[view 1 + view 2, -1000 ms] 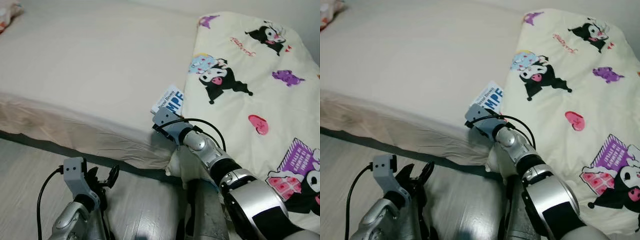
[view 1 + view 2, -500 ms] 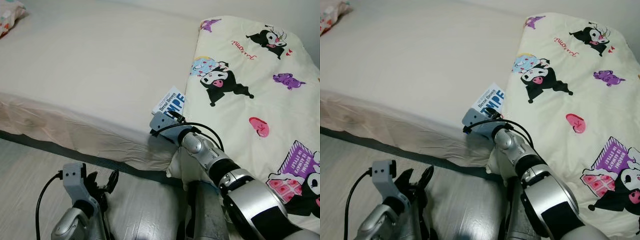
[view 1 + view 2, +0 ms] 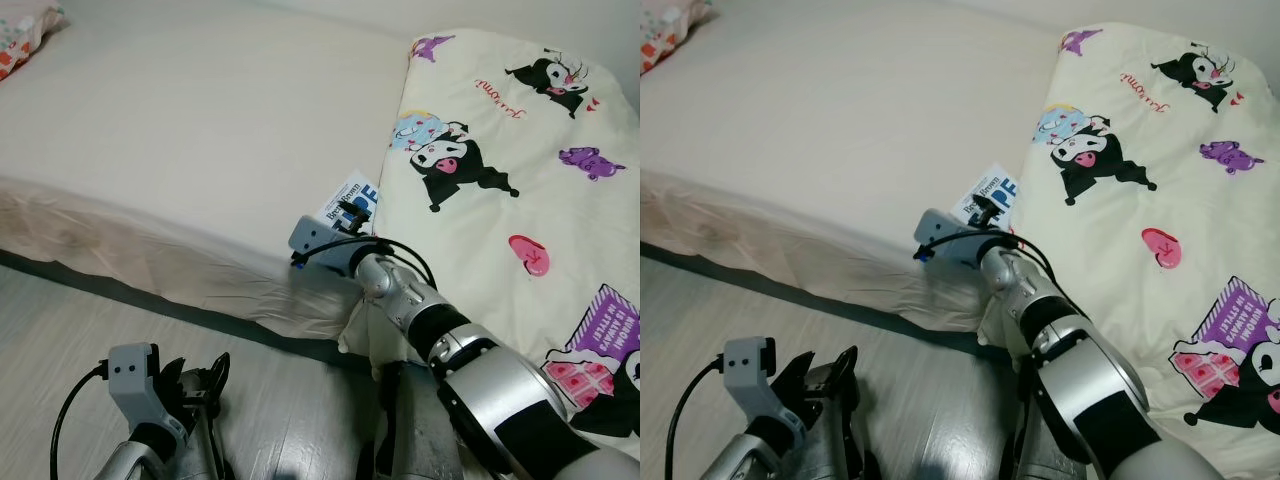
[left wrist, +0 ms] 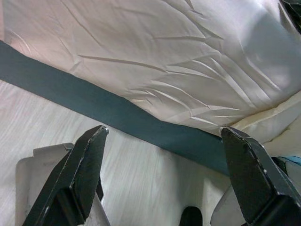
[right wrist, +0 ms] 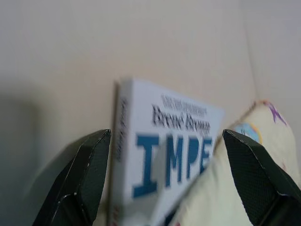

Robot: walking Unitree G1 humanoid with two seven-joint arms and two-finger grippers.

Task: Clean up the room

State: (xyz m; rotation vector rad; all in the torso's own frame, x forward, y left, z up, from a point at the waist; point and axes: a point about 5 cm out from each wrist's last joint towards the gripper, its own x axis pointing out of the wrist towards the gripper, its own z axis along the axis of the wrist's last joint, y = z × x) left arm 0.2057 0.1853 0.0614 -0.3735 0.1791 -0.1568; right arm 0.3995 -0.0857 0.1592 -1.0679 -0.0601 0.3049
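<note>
the bed (image 3: 180, 130) lay ahead of the right pincer (image 5: 164, 179), the blanket (image 3: 520, 180) beside it. the book (image 5: 164, 150) sat between its wide-open, empty fingers, partly tucked under the blanket's edge. it likely needed to push deeper, straddling the spine, before closing. the left pincer (image 4: 164, 183) hung open and empty over the floor (image 4: 141, 183).
</note>
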